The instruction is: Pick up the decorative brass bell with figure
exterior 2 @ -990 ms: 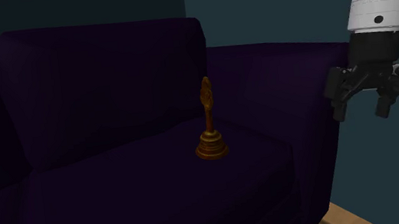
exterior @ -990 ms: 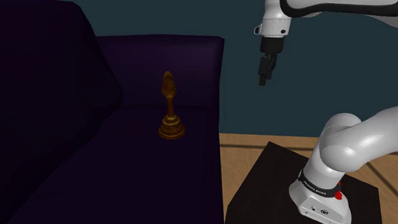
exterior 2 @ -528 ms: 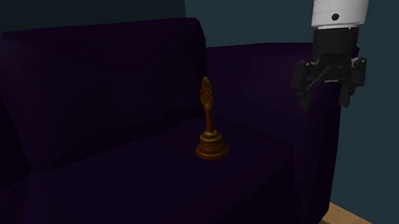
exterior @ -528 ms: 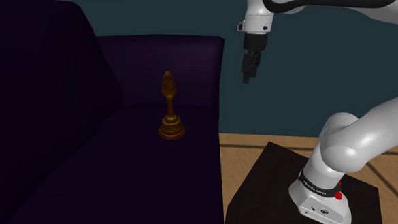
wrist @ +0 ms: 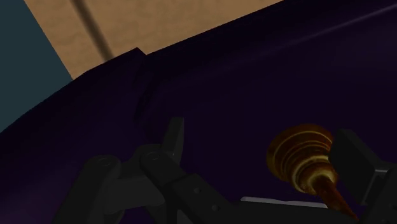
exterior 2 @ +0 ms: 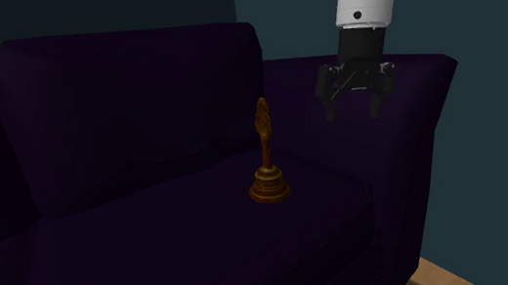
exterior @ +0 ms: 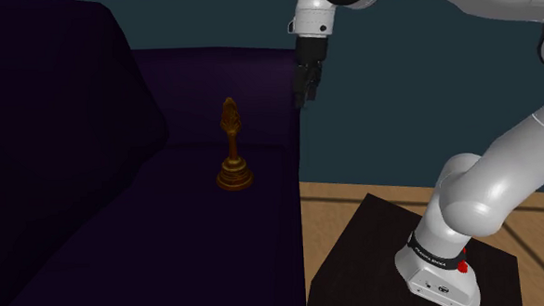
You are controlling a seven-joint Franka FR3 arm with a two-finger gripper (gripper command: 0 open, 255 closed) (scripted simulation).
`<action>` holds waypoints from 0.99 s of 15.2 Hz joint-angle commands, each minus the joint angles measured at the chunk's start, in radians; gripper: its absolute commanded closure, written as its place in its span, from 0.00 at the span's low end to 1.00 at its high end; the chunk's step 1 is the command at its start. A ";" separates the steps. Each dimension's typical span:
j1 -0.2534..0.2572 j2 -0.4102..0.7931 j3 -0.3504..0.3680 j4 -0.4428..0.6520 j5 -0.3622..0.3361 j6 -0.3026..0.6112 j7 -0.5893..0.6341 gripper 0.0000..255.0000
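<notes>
Our gripper (exterior 2: pixel 354 113) hangs spread wide above the purple sofa (exterior 2: pixel 156 246), apart from the brass bell (exterior 2: pixel 267 164) standing upright on its seat cushion. We should centre over the slim figure handle (exterior 2: pixel 263 122), descend straight, then close gently so it doesn't tip.
</notes>
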 commanded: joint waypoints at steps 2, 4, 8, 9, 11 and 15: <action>0.019 0.080 0.033 0.092 0.008 0.004 0.027 0.00; 0.031 0.141 0.055 0.165 0.009 0.001 0.046 0.00; 0.057 0.270 0.097 0.329 0.000 -0.014 0.087 0.00; 0.064 0.305 0.108 0.375 -0.005 -0.021 0.098 0.00; 0.081 0.377 0.129 0.473 -0.018 -0.039 0.120 0.00; 0.127 0.543 0.168 0.711 -0.059 -0.096 0.167 0.00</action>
